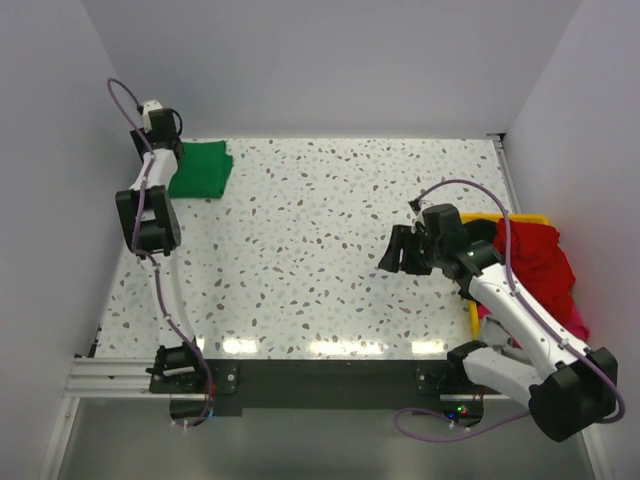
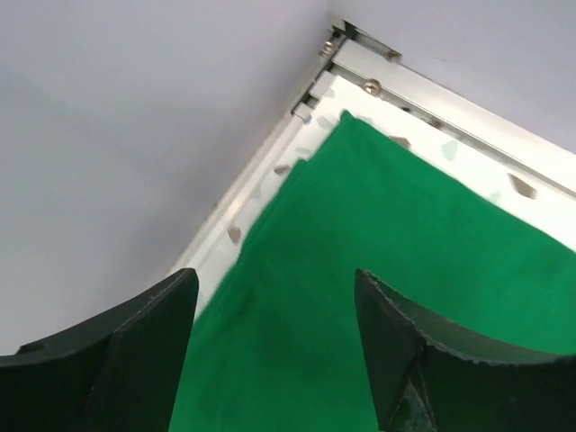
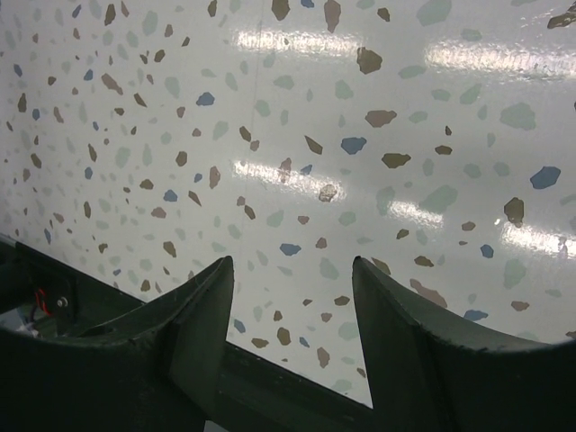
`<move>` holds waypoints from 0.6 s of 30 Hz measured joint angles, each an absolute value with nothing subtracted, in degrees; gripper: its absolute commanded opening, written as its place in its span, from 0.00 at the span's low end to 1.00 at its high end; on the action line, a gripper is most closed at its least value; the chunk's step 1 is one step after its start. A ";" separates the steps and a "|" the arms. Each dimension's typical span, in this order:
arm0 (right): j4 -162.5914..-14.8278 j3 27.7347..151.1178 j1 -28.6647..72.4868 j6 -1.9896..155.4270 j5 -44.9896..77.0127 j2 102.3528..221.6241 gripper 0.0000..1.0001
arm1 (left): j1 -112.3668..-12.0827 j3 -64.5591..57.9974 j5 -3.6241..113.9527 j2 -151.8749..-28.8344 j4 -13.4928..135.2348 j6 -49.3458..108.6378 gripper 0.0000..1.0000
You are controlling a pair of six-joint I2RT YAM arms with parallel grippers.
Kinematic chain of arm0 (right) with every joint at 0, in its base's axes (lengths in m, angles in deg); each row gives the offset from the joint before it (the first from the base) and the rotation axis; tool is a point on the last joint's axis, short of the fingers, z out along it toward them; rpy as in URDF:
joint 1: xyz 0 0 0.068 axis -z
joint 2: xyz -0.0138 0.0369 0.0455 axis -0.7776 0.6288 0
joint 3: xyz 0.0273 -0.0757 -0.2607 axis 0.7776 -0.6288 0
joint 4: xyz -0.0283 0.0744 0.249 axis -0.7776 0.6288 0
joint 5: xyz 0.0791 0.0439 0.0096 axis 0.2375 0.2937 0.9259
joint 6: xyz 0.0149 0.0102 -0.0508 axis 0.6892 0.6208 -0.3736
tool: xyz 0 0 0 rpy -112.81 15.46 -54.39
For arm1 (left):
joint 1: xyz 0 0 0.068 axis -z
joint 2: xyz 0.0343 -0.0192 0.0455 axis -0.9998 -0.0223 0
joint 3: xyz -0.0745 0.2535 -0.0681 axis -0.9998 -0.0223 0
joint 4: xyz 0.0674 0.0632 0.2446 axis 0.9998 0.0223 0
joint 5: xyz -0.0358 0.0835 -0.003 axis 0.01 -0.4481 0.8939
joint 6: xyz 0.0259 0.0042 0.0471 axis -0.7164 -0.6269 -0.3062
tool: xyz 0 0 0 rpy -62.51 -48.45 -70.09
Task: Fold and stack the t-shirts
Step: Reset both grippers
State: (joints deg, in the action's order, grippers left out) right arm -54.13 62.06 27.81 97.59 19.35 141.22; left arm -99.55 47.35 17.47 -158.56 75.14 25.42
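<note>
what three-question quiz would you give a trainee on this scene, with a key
1. True or false: the green t-shirt lies folded at the far left corner of the table.
2. Fill in: the red t-shirt is heaped in a ____ bin at the table's right edge.
3. Pick one: what is between the fingers of the right claw? A the red t-shirt; B nothing, it is open above bare table; C the green t-shirt.

Key: 1 true; 2 yellow; 3 B.
</note>
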 measured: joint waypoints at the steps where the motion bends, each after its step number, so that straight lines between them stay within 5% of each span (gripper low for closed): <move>1: -53.95 62.11 27.81 97.45 19.18 141.44 0.59 | -99.53 45.80 18.41 -156.85 75.31 26.82 0.76; 10: -52.62 63.46 27.81 97.30 16.53 141.24 0.60 | -95.36 20.49 29.65 -125.88 74.22 40.63 0.77; 18: -49.62 65.63 27.84 96.76 11.64 138.05 0.61 | -75.60 -6.83 32.44 -100.94 69.65 47.10 0.76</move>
